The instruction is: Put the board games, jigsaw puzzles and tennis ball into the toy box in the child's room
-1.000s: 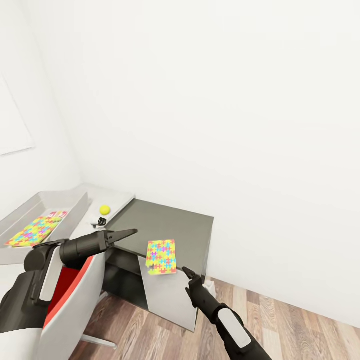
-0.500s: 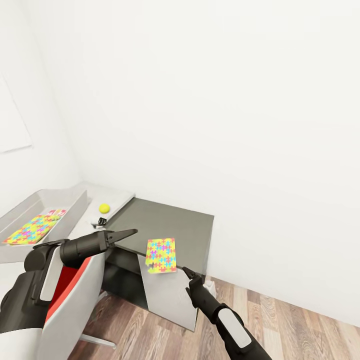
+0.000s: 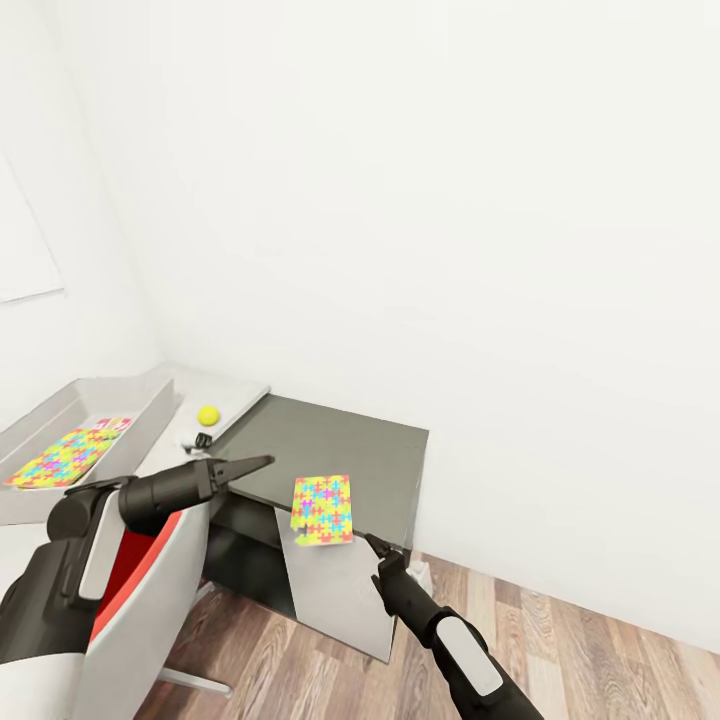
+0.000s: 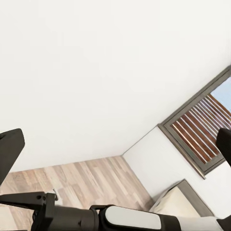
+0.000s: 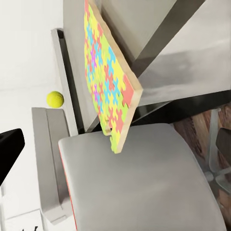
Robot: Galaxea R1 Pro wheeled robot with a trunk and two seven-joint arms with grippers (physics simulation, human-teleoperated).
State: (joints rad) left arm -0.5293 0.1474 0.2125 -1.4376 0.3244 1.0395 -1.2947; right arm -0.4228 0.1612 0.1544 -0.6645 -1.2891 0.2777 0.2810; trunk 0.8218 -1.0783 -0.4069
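A jigsaw puzzle [image 3: 322, 510] lies on the table [image 3: 330, 445], overhanging its near edge, well apart from the toy box [image 3: 140, 425] holding another puzzle. The right gripper [image 3: 374, 546] hovers just beside it, jaws apparently parted and empty; the left gripper [image 3: 240, 466] looks wide open, holding nothing. Pinching the overhanging edge squarely should lift it cleanly.
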